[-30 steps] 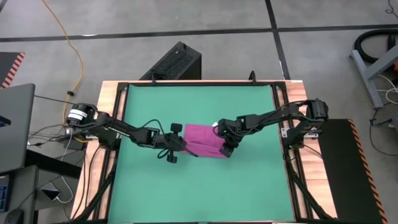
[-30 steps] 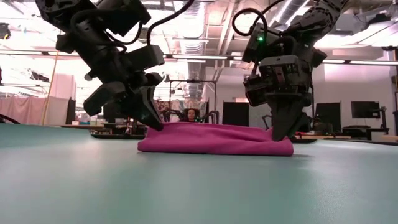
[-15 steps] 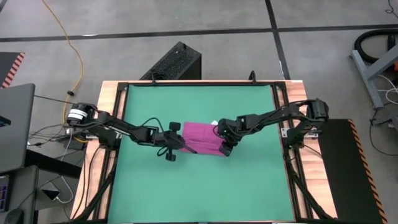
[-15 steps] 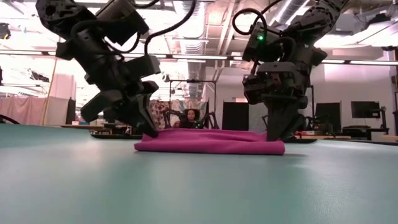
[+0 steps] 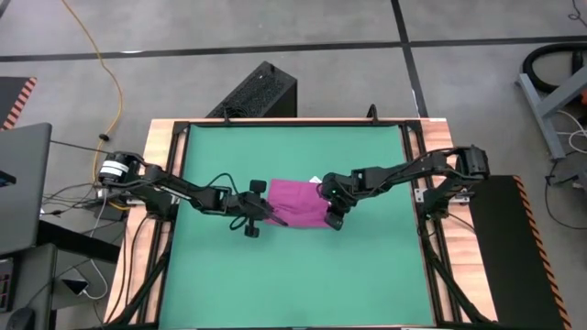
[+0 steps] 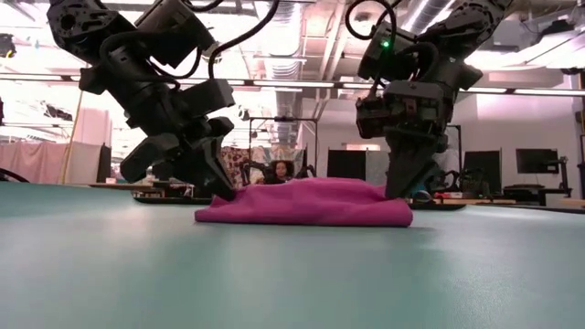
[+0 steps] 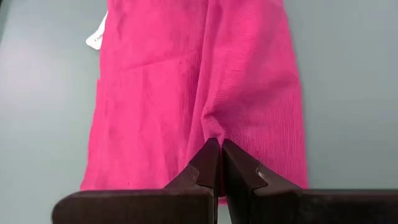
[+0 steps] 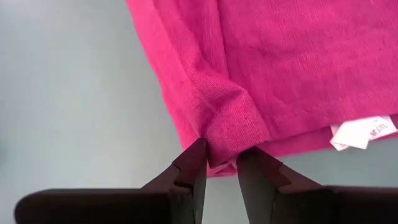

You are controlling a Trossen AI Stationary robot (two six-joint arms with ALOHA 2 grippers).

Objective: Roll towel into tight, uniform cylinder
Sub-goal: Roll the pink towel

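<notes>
The towel [image 5: 298, 203] lies near the middle of the green mat [image 5: 220, 275] on the tabletop, partly folded and not yet a cylinder. The left gripper [image 7: 219, 148] has its fingers clamped on the towel's left edge, and the right gripper [image 8: 217, 158] has its fingers part open around the right corner near the white tag [image 8: 364, 133], probably so both ends turn evenly. The towel's long axis runs between the grippers.

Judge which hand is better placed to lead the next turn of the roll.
Neither clearly: probably both together. The left hand is shut on one edge of the towel, the right hand is part open around the opposite edge's fold near the white tag.
</notes>
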